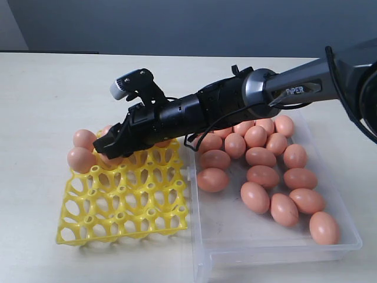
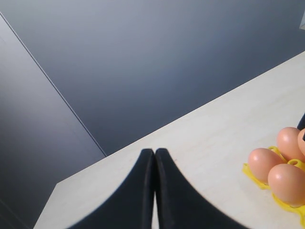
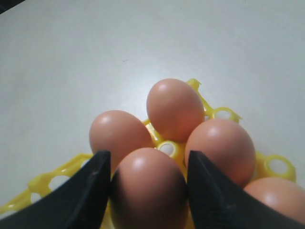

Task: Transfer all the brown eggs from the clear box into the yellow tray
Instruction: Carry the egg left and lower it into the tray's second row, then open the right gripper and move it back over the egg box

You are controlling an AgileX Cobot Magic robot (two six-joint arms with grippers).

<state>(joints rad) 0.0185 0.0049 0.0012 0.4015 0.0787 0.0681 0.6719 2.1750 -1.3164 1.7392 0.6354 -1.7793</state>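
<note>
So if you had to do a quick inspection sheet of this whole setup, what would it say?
Surface: pale table, bare apart from the job's things.
Job's things: yellow tray beside the clear box; many loose brown eggs in the box; a few seated eggs at the tray's far left corner, most cups empty.
Clutter: nothing seen.
Grippers: right claw reaches over the tray, closed on the held egg; left claw shut, empty, off to the tray's side.
Cables: black cable looped under the right arm's wrist.
Surroundings: plain grey-blue wall.
</note>
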